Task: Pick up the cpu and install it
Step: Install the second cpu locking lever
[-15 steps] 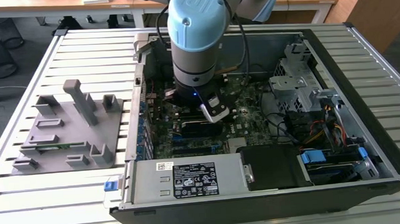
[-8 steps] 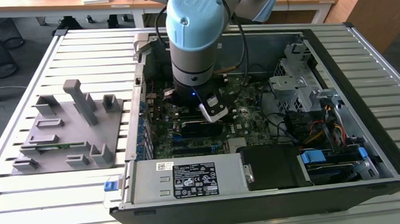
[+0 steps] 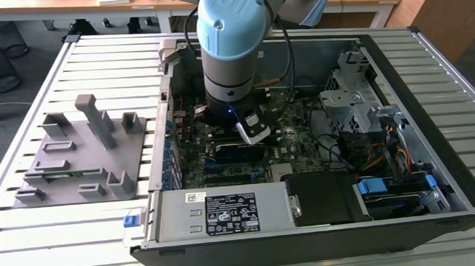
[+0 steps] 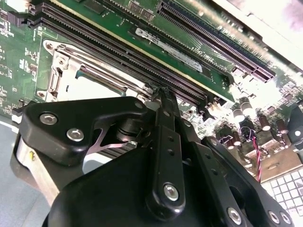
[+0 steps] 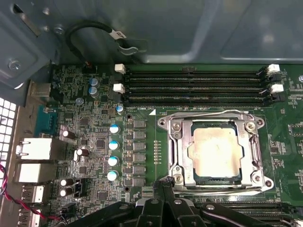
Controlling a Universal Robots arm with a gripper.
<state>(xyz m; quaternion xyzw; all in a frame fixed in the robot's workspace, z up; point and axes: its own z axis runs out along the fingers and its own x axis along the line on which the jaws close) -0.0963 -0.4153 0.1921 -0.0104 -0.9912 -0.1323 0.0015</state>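
Note:
The cpu [image 5: 215, 151], a flat square with a pale metal top, lies inside the silver socket frame [image 5: 176, 142] on the green motherboard. In the second wrist view the cpu [image 4: 94, 87] shows as a bright patch within the same frame. My gripper [image 5: 163, 185] hovers just off the socket's edge, by a bank of memory slots. Its black fingers [image 5: 156, 201] are pressed together with nothing between them. In the exterior view the gripper [image 3: 251, 134] hangs inside the open computer case, low over the board.
Several empty memory slots [image 5: 194, 85] run beside the socket. Capacitors [image 5: 113, 151] and rear ports [image 5: 35, 149] stand nearby. A power supply [image 3: 225, 213], a drive cage [image 3: 352, 98] and cables crowd the case. A grey tray [image 3: 70, 158] with blocks sits at the exterior view's left.

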